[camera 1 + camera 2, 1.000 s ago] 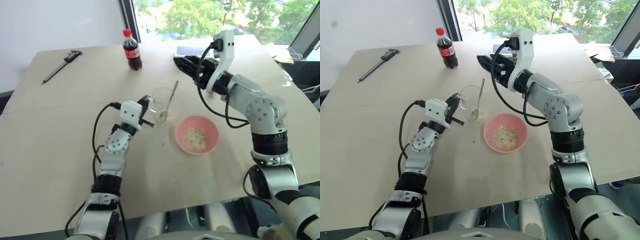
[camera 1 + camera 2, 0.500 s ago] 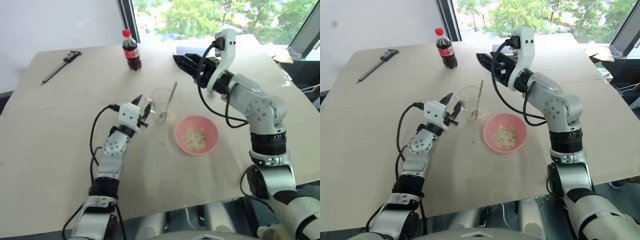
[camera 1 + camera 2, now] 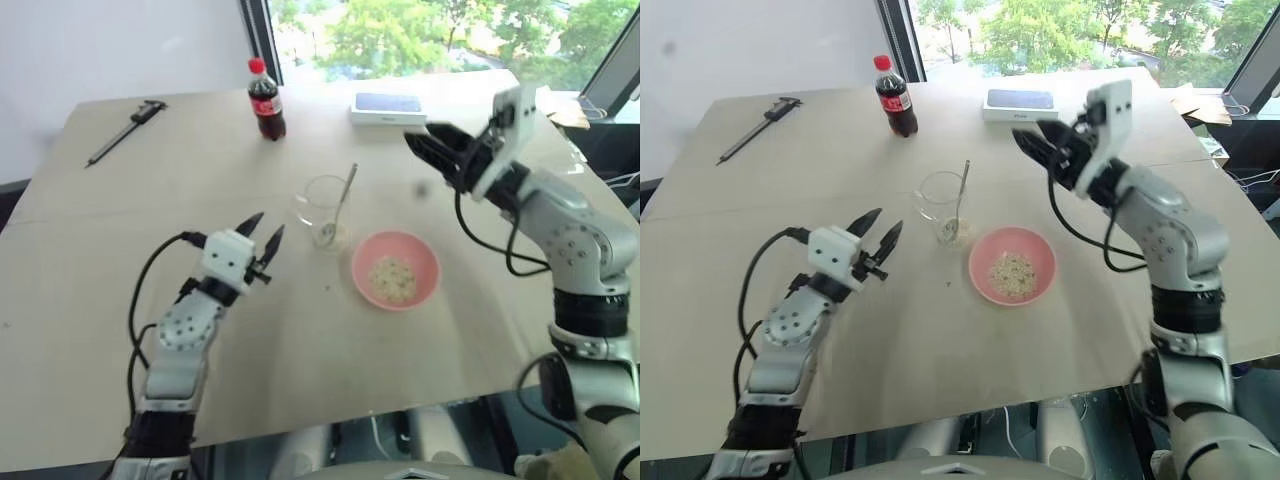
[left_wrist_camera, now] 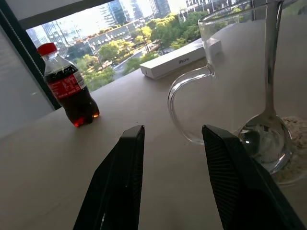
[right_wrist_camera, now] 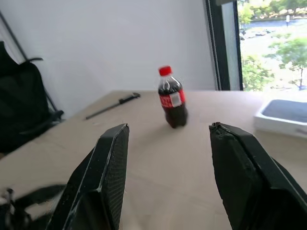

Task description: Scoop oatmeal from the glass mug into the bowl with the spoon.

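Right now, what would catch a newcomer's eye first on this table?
The pink bowl with oatmeal mid-table, and beside it the glass mug with a spoon standing in it. Both grippers are open and empty: left short of the mug, right raised beyond the bowl. A cola bottle stands at the far edge.

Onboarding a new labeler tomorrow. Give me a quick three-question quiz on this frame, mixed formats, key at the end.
1. True or false: the spoon stands in the glass mug.
2. Which is nearest the bowl? A) cola bottle B) glass mug C) caliper
3. What are the left gripper and right gripper holding?

Key
1. True; its head rests at the mug's bottom.
2. B.
3. Nothing; both are open and apart from the mug. Some oatmeal lies in the bowl.
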Available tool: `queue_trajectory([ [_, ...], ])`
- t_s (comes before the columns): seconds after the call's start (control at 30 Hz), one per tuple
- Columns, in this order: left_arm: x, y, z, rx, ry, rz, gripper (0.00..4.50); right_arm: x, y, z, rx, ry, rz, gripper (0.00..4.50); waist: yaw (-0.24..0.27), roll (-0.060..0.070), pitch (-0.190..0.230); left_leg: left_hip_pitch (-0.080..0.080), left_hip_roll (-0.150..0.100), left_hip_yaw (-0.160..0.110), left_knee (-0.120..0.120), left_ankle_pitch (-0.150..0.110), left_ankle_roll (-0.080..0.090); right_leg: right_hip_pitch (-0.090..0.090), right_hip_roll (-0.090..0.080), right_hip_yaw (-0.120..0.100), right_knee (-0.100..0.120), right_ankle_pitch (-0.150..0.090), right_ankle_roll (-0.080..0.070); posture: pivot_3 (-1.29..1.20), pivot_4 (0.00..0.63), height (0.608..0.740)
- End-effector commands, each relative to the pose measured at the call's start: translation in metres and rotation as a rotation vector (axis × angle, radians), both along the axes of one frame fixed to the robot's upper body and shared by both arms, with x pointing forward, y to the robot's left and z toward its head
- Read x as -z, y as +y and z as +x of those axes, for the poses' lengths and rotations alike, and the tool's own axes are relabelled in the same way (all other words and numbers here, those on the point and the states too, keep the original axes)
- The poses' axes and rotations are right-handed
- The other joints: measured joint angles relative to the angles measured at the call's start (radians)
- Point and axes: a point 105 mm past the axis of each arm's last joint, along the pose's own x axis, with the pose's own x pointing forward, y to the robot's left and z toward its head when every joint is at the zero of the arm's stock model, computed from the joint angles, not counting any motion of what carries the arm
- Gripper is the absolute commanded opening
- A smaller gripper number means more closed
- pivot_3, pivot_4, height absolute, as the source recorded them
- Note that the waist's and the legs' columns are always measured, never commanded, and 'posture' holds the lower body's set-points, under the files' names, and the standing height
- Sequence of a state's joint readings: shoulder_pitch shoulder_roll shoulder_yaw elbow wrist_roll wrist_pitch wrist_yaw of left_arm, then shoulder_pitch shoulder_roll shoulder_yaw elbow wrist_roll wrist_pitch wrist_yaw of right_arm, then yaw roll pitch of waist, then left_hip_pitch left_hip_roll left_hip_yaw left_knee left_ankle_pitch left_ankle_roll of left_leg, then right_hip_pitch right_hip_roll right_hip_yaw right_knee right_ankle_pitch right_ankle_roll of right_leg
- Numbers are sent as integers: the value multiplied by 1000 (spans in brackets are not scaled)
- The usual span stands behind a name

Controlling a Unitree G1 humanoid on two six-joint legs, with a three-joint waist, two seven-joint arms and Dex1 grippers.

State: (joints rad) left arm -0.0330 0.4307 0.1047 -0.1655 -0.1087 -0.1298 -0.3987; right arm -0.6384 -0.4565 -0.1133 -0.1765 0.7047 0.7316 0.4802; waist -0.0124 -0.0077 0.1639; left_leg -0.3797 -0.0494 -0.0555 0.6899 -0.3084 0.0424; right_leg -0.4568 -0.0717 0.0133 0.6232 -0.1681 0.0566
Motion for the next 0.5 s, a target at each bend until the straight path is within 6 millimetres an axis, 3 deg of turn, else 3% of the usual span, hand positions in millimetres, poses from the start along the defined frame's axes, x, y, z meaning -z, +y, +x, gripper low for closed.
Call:
queue_trajectory([
  [0.03, -10, 16, -18, -39, -8, -12, 2749, 8, -23, -12, 21, -64, -70, 2680, -1, 0, 0, 0, 0, 0, 0, 0, 0, 0, 0, 0, 0, 0, 0, 0, 150, 740],
  [0.1, 2, 26, -28, -66, 49, -19, 3596, 21, -40, -12, 71, -64, -116, 2680, -4, 0, 0, 1, 1, 1, -1, -1, 1, 0, 0, 1, 0, 0, 0, 0, 150, 740],
  [0.17, 15, 32, -38, -69, 108, -17, 4476, 41, -56, -14, 91, -24, -186, 3216, -4, 0, 0, 2, 1, 3, -1, -1, 2, 1, 1, 3, 0, 0, 0, 0, 150, 740],
  [0.27, 28, 42, -51, -76, 187, -62, 4500, 76, -78, -28, 31, 71, -242, 4440, 2, 0, 0, 4, 1, 3, -1, -2, 3, 2, 1, 2, 0, 0, 0, 0, 150, 740],
  [0.43, 47, 56, -69, -91, 301, -73, 4500, 114, -100, -57, -69, 131, -264, 4440, 5, -1, 1, 12, 1, 3, -2, -3, 6, 13, 1, 1, -3, -1, 0, 0, 150, 740],
  [0.5, 52, 55, -77, -69, 332, -80, 4500, 120, -106, -62, -60, 123, -259, 4440, 0, -1, 1, 18, 2, 4, -2, -4, 6, 17, 1, 2, -3, -1, 1, 0, 150, 740],
])
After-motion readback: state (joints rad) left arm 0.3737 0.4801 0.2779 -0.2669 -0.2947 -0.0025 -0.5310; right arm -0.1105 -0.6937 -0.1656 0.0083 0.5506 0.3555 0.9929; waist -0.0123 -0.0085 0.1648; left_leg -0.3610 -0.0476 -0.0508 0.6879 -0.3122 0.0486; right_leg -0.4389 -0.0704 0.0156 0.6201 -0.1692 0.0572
